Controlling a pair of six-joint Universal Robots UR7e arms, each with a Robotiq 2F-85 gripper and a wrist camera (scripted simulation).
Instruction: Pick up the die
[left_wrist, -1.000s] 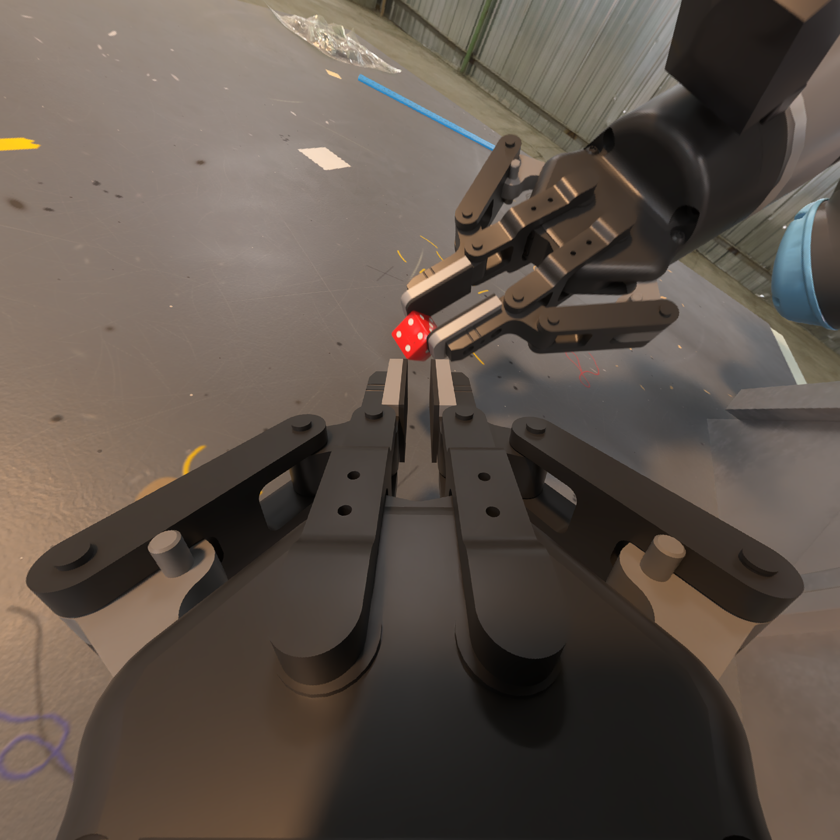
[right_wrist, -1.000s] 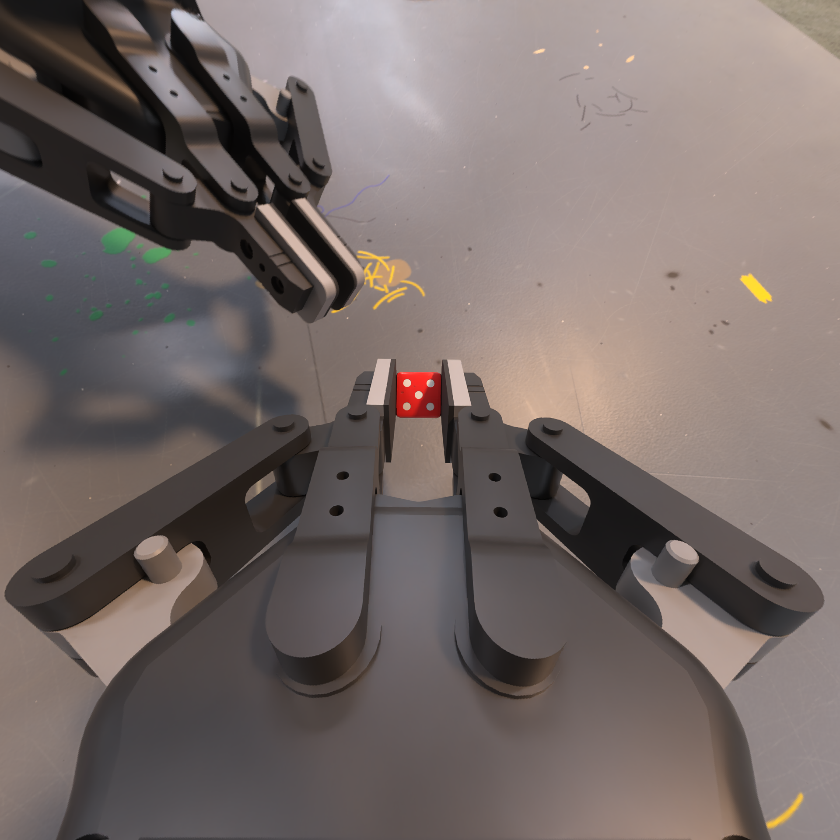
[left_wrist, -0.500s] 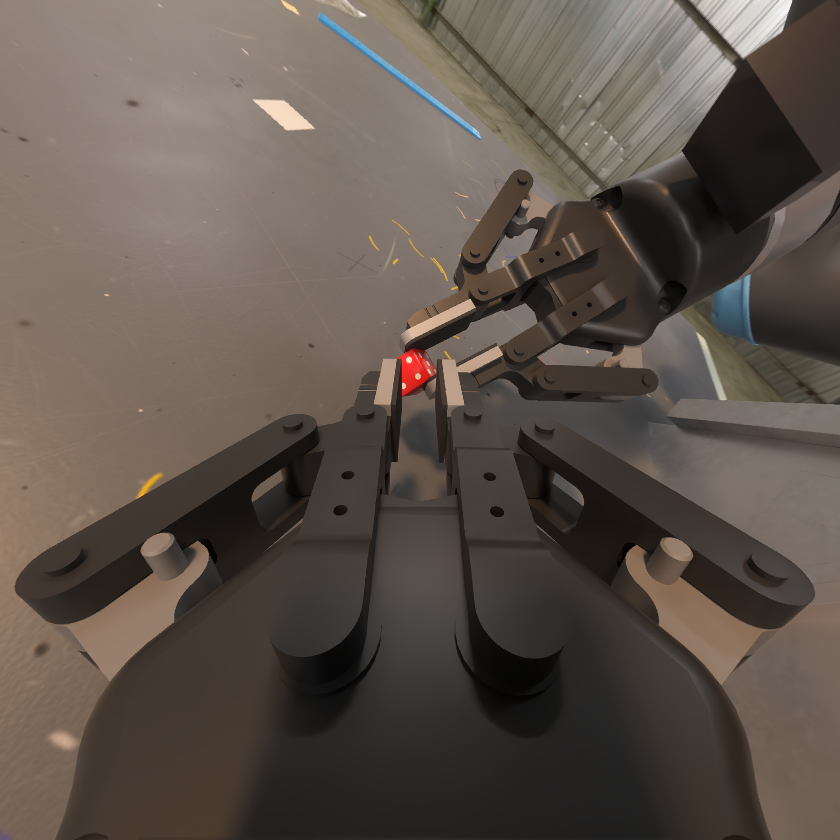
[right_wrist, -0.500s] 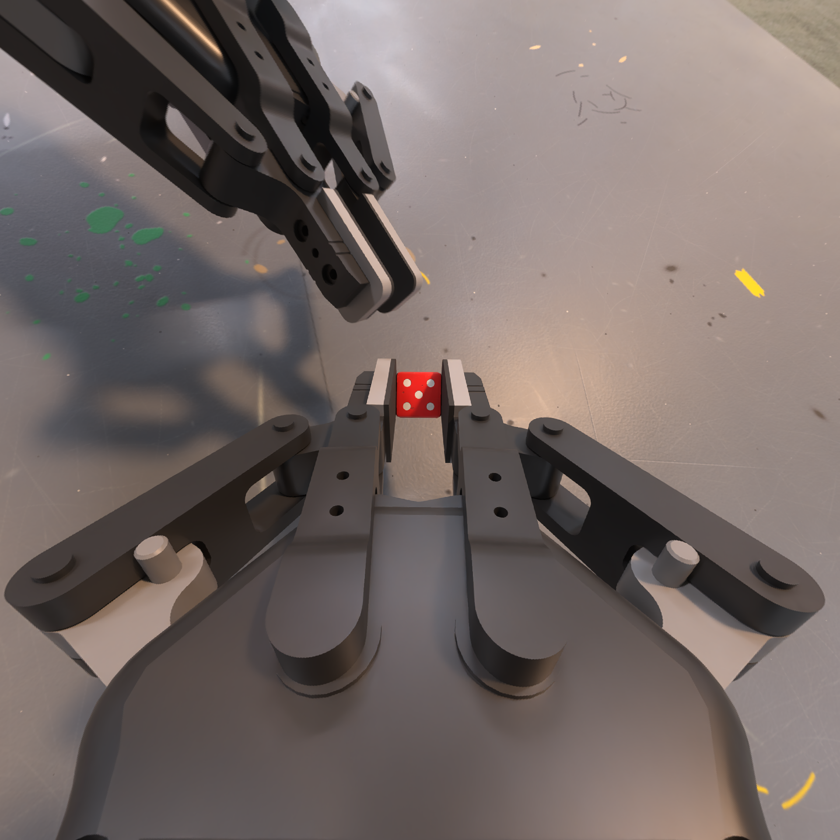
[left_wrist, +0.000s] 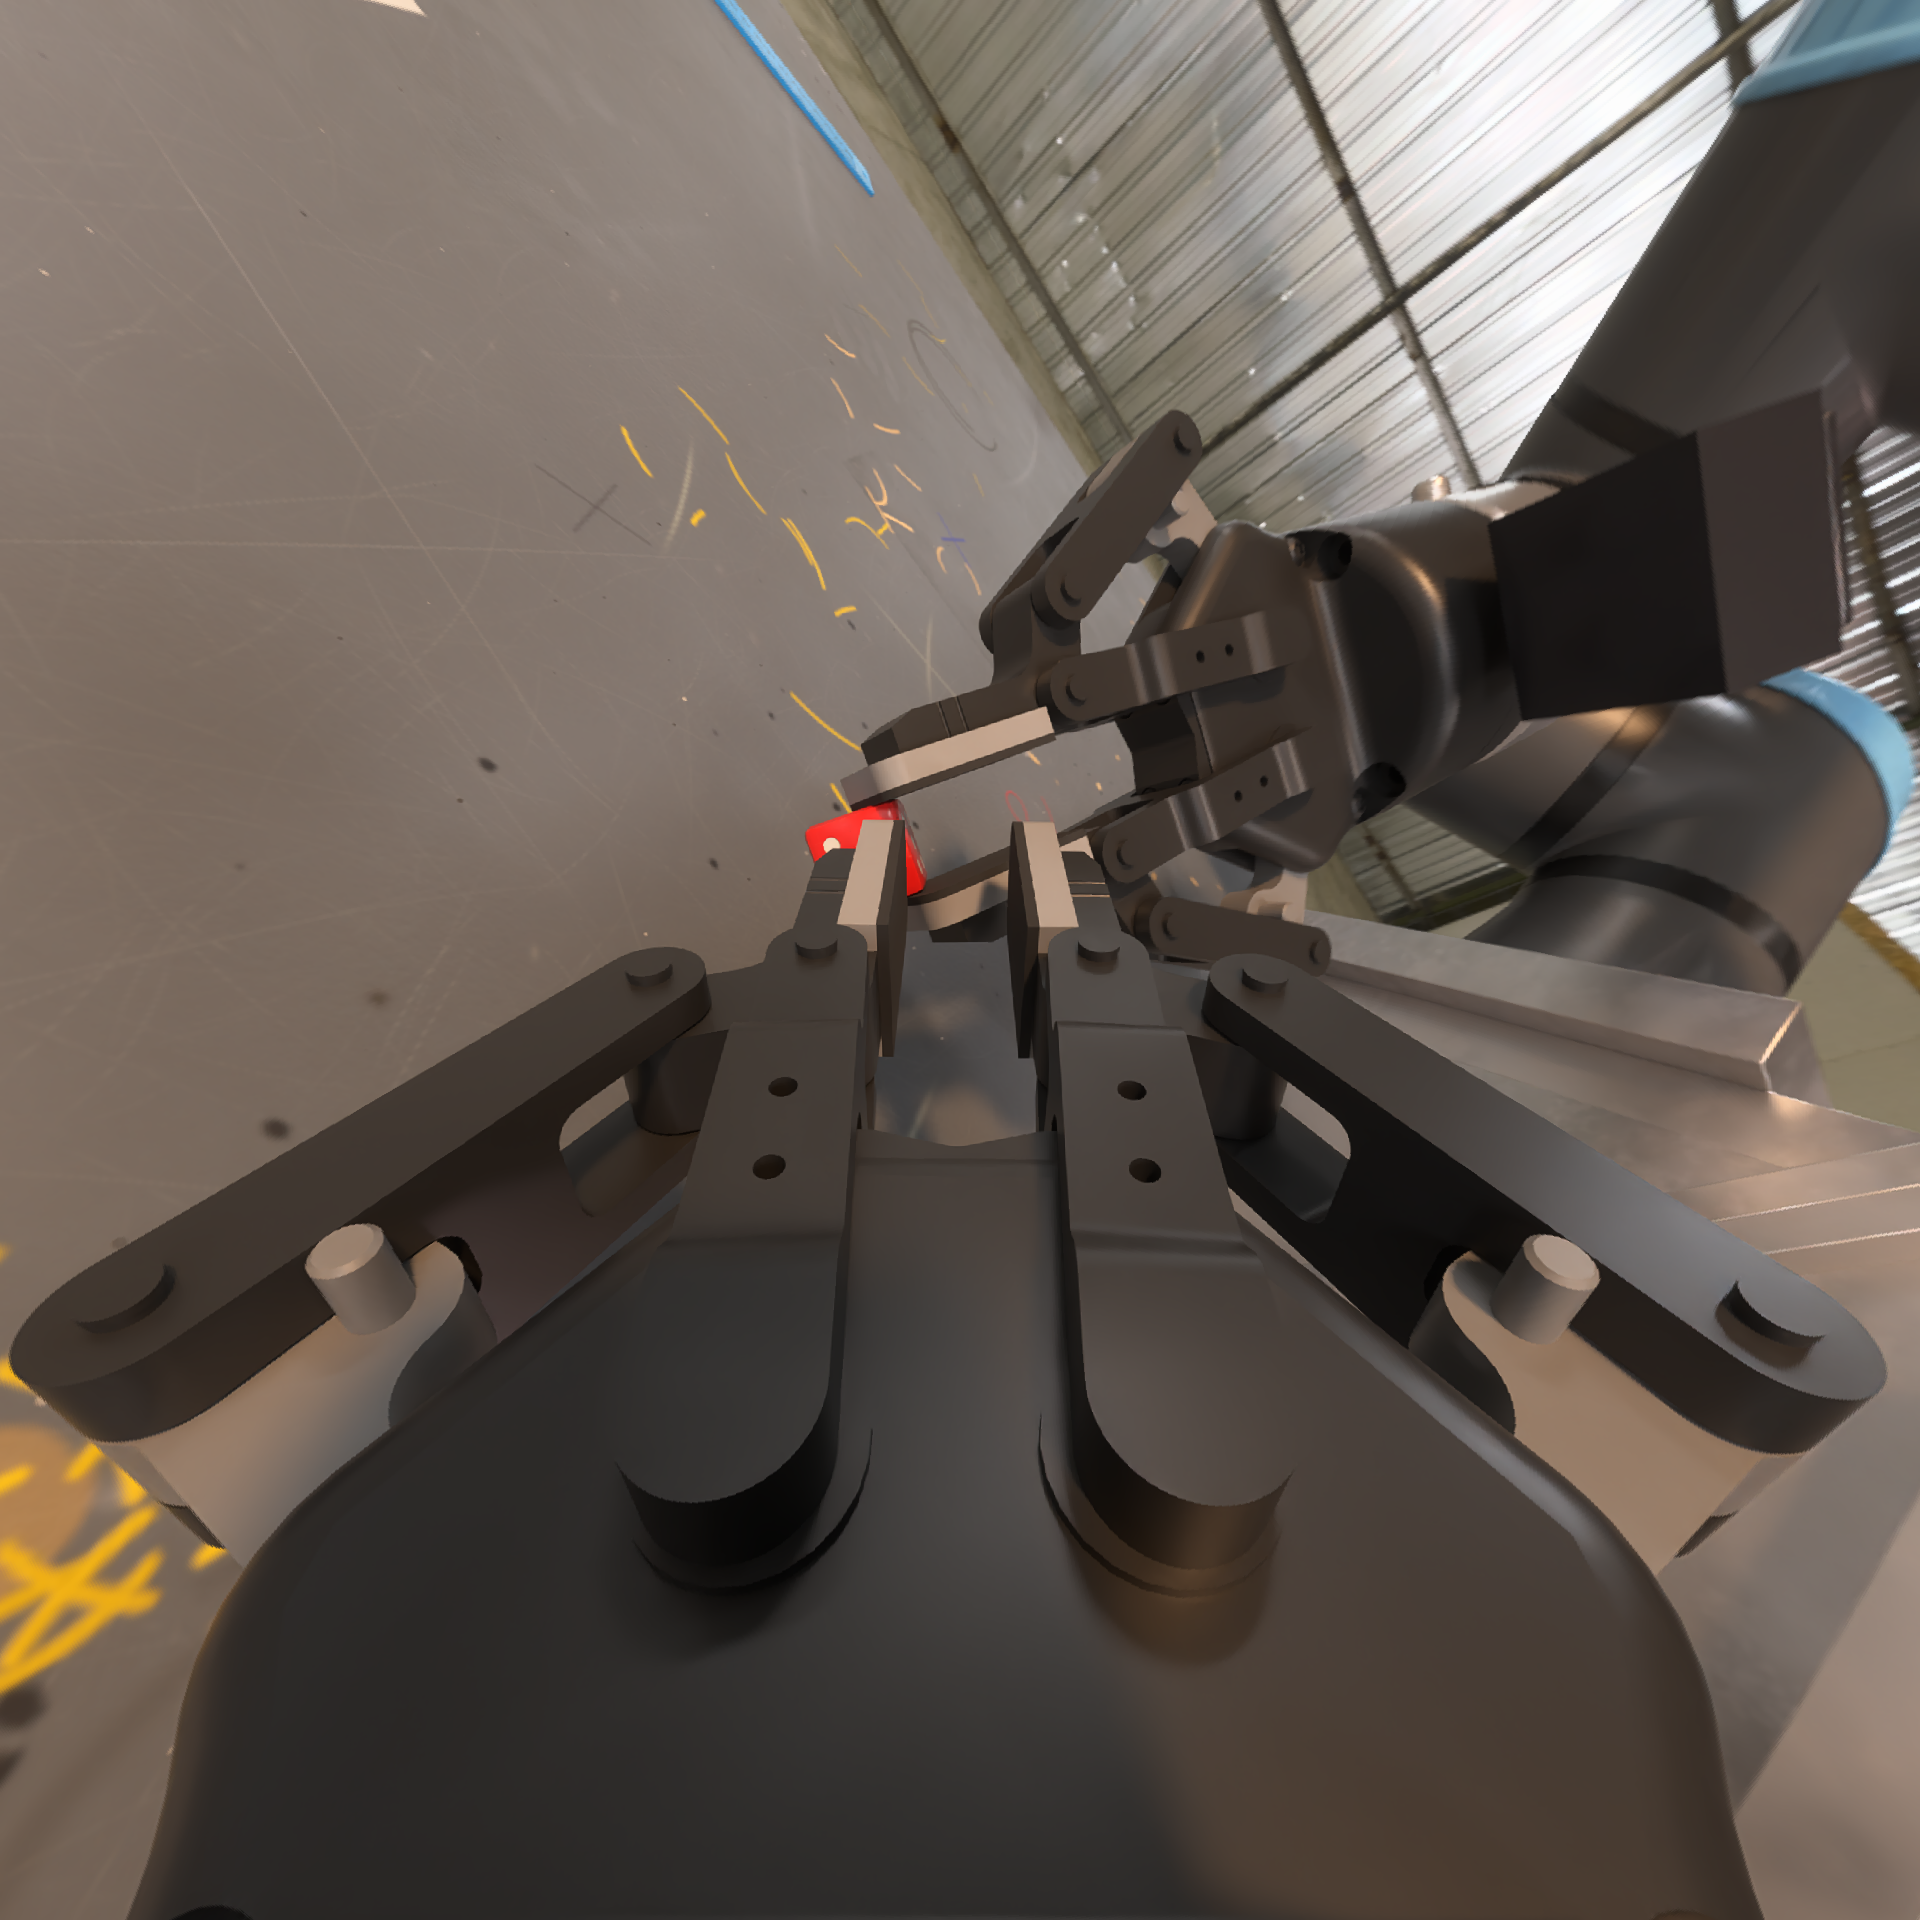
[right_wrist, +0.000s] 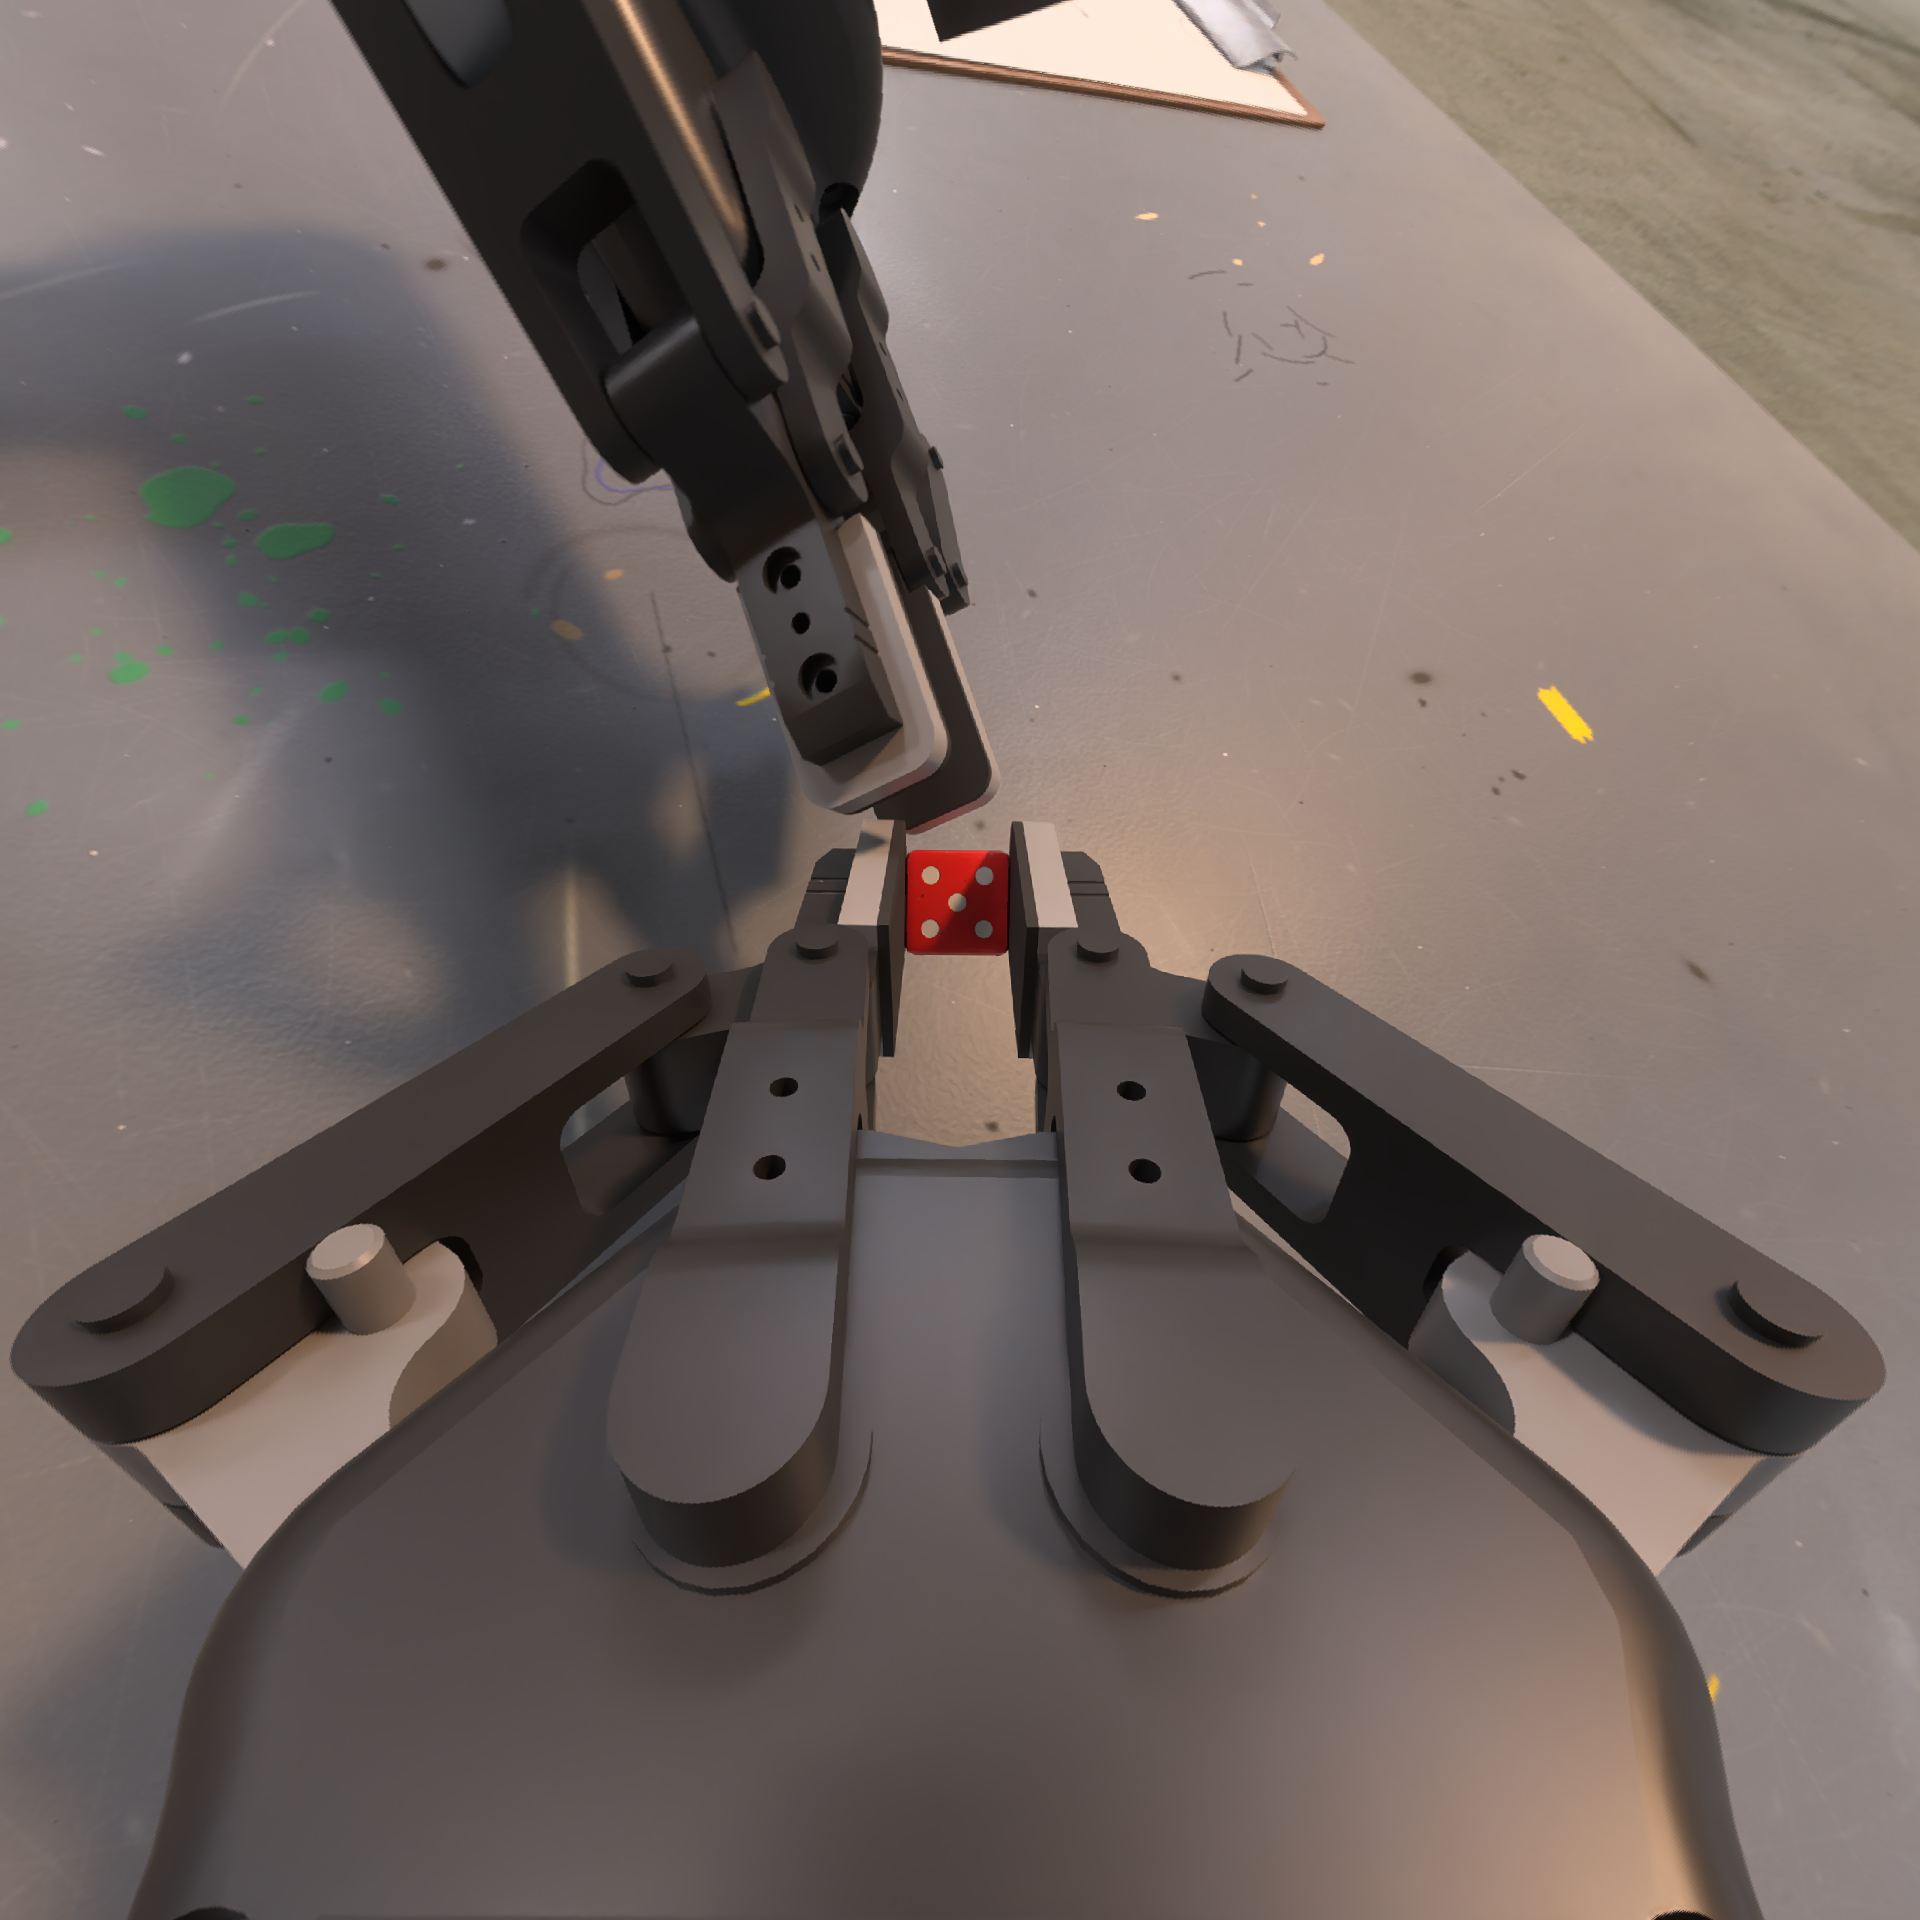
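A small red die (right_wrist: 957, 901) with white pips sits pinched between the pads of my right gripper (right_wrist: 957, 894), held above the grey table (right_wrist: 1455, 727). My left gripper (right_wrist: 914, 790) comes down from the upper left, its fingertips just above and behind the die. In the left wrist view my left gripper (left_wrist: 958, 883) has a narrow gap between its pads with nothing in it. The die (left_wrist: 831, 840) peeks out beside the left finger, under the upper finger of my right gripper (left_wrist: 883, 821).
A white sheet on a brown board (right_wrist: 1091, 62) lies at the table's far edge. Green paint spots (right_wrist: 187, 499) mark the left. The table edge (right_wrist: 1662, 343) runs down the right. A raised metal plate (left_wrist: 1558, 1029) and a corrugated wall (left_wrist: 1247, 260) lie behind the right arm.
My left gripper has swung closer, now almost touching the die from above, and its pads have spread slightly. The right gripper keeps its hold on the die.
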